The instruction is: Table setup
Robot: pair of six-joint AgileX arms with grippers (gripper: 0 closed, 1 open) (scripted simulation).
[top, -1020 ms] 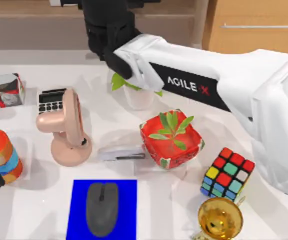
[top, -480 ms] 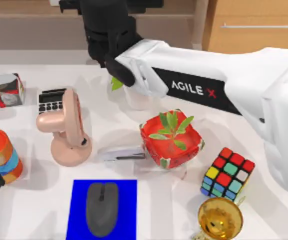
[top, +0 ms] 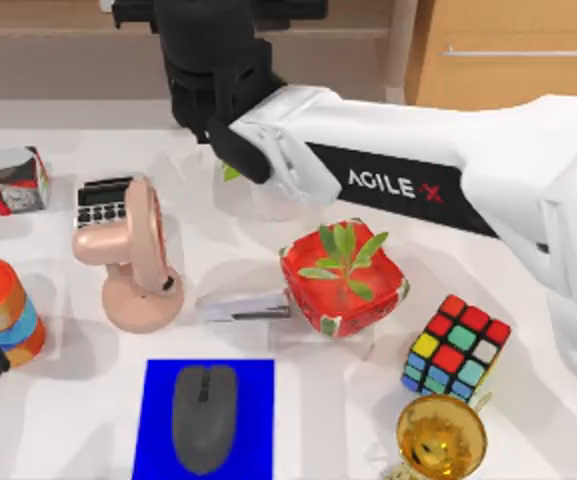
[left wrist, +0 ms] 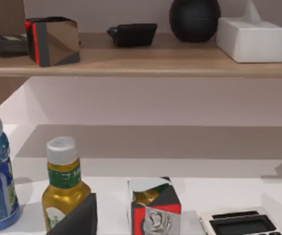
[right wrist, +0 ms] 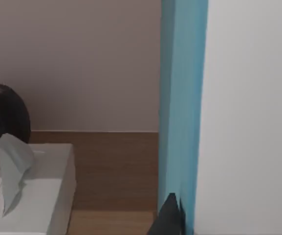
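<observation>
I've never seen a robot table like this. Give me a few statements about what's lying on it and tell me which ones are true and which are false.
1. A grey computer mouse lies on a blue rectangular mat. True.
2. The square red pot holds a green leafy plant. True.
3. The multicoloured puzzle cube sits at the table's left edge. False: it is on the right side, just behind the shiny gold bell.
4. The pink desk fan lies flat on its side. False: it stands upright on its round base.
5. A small calculator sits right behind the pink fan. True.
6. The silver stapler rests on the blue mat. False: it lies on the white table between fan and red pot.
</observation>
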